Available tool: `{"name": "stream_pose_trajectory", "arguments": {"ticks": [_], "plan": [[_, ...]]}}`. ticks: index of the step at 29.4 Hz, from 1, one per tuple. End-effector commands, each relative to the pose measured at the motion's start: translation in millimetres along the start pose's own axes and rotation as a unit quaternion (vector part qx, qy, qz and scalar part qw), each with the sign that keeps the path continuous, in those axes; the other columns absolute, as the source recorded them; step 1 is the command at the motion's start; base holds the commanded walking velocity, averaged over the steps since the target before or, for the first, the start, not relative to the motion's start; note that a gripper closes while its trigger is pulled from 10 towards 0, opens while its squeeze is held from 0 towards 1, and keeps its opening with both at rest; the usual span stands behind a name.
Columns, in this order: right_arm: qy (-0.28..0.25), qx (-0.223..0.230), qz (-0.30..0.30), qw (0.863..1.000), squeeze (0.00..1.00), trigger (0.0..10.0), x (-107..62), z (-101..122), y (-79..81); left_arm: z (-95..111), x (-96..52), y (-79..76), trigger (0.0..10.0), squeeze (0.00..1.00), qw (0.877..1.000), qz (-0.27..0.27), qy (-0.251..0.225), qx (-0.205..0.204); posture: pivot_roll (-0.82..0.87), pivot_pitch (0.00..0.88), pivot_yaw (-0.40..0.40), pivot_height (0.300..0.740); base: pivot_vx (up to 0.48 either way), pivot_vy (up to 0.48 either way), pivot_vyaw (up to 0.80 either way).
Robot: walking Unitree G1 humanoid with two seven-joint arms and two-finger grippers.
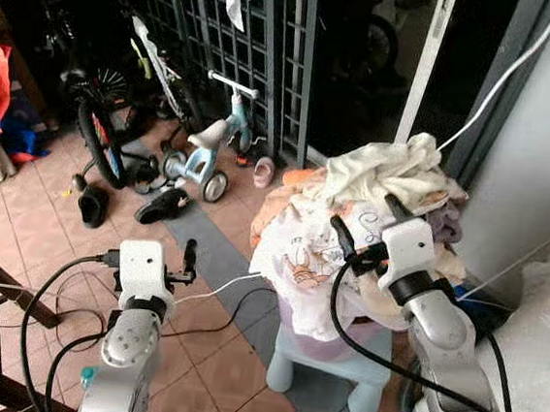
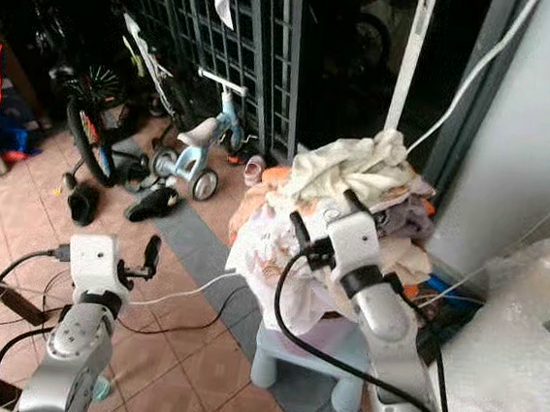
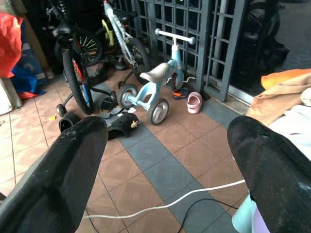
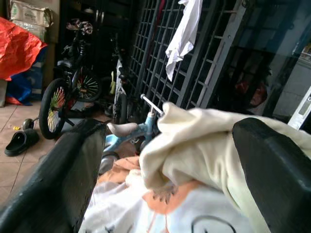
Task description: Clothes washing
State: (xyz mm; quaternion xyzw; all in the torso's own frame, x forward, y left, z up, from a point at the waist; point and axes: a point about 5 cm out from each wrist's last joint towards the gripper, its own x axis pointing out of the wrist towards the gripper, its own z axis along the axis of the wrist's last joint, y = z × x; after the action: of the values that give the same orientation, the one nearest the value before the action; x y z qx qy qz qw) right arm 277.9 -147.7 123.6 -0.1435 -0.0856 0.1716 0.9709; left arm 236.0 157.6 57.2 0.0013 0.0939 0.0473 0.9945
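reaching over the heap, the right claw [image 1: 363, 221] hangs just above the laundry pile [image 1: 371, 215], its two black fingers spread wide apart with nothing between them; through the right wrist view the cream cloth [image 4: 204, 145] on top of the heap lies straight ahead between those fingers, so the arm looks lined up for a first grab at the top layer, which is the sensible piece to take since it rests loose on everything else. the clothes are mounded high in a lilac basket [image 1: 321, 332] that sits on a pale blue plastic stool [image 1: 332, 367] on the tiled floor [image 1: 212, 356], close to the grey wall; a white printed sheet [image 1: 295, 252] droops over the basket's near rim and hides most of it. the left claw [image 1: 189, 259] is held out over the floor beside the stool, fingers likewise parted and empty, pointed toward a child's balance bike [image 3: 155, 82] and scattered sandals by the metal gate, probably kept clear to leave room. a white cable [image 3: 160, 206] trails across the tiles under it.
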Motion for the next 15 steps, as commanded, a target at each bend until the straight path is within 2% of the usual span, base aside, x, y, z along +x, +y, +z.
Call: {"name": "stream_pose_trajectory", "arguments": {"ticks": [1,5,7,9,10,11,12,15], "plan": [[-0.014,-0.008,-0.012,1.000,0.00,10.0,6.8,6.0,-0.6,2.6,1.8,3.9,10.0,0.00,1.000,0.004,-0.005,0.009,-0.06,0.000,0.053,0.740,0.472,0.000,0.00],[-0.008,-0.024,-0.038,0.999,0.00,10.0,12.9,6.4,-8.6,1.2,1.8,2.6,10.0,0.00,1.000,0.003,0.000,0.007,-0.06,0.000,0.050,0.740,0.447,0.000,0.00],[0.019,-0.041,-0.068,0.997,0.00,10.0,17.9,2.5,-17.7,0.4,1.4,0.3,10.0,0.00,1.000,0.000,0.002,0.002,-0.05,0.000,0.044,0.740,0.000,0.000,0.00],[0.025,-0.043,-0.075,0.996,0.00,10.0,18.8,1.6,-19.8,0.2,1.3,-0.6,10.0,0.00,1.000,-0.003,0.003,-0.001,-0.05,0.000,0.044,0.740,0.000,0.000,0.00],[0.046,-0.050,-0.085,0.994,0.00,8.8,19.9,-2.2,-23.7,0.2,0.8,-2.3,10.0,0.00,1.000,-0.007,0.002,0.002,-0.05,0.000,0.042,0.740,0.000,0.000,0.00],[0.058,-0.051,-0.086,0.993,0.00,3.4,19.9,-5.1,-24.6,0.2,0.4,-2.8,10.0,0.00,1.000,-0.008,0.003,0.004,-0.05,0.000,0.041,0.740,0.000,0.000,0.00],[0.069,-0.046,-0.083,0.993,0.00,0.0,19.5,-8.3,-24.4,0.1,0.2,-3.2,10.0,0.00,1.000,-0.009,0.003,0.004,-0.05,0.000,0.041,0.740,0.000,0.000,0.00],[0.109,-0.040,-0.064,0.991,0.00,0.0,14.5,-22.0,-19.6,-0.4,0.2,-3.4,10.0,0.00,1.000,-0.010,0.004,0.002,-0.05,0.000,0.036,0.740,0.000,0.000,0.00]]}}
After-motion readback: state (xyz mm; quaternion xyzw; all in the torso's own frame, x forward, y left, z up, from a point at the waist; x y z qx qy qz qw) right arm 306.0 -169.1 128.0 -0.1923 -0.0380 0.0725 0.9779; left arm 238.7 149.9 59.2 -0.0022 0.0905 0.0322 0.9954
